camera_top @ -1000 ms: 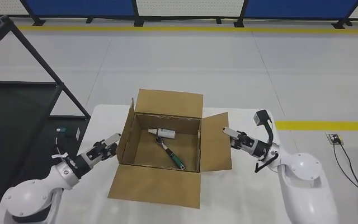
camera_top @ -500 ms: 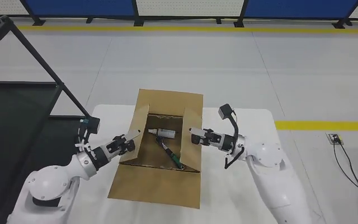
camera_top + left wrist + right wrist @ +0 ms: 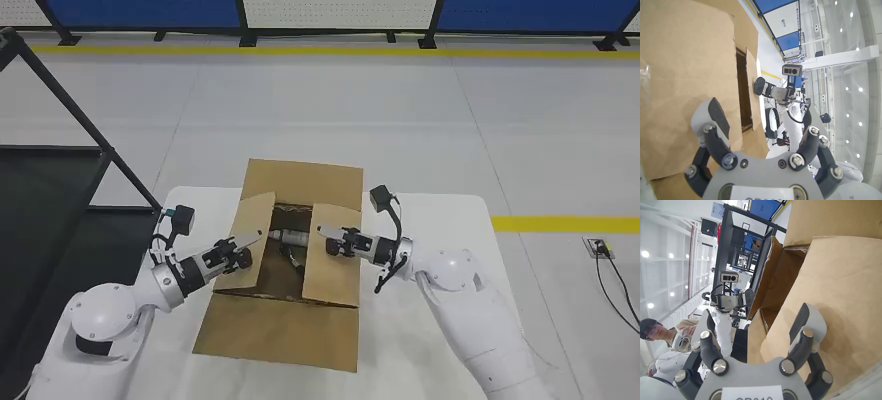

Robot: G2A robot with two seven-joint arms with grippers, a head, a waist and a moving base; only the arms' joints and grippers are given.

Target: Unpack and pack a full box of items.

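Both side flaps have swung inward over the cardboard box [image 3: 290, 213] in the last half second, each pushed by an arm that has advanced toward the middle. The left end effector [image 3: 245, 247], fingers spread and gripping nothing, presses one pad [image 3: 718, 117] against the left flap [image 3: 257, 212], which stands tilted just ahead of it. The right end effector [image 3: 333, 238], likewise open and empty, leans one finger on the right flap [image 3: 335, 272], which lies nearly level under its tip. A narrow gap remains between the two end effectors. Through it a white bottle [image 3: 293, 237] and part of a dark tool [image 3: 291, 257] show on the box floor. The far flap [image 3: 305, 178] stretches away beyond both end effectors, and the near flap [image 3: 280, 335] spreads on the white desk [image 3: 440, 330] on the robot's side of them. Around the desk lies a pale grey floor [image 3: 350, 100] with a yellow line [image 3: 570, 223] out past the right end effector. Blue panels [image 3: 140, 12] close the far side, and a black frame [image 3: 60, 100] stands beyond the left end effector.
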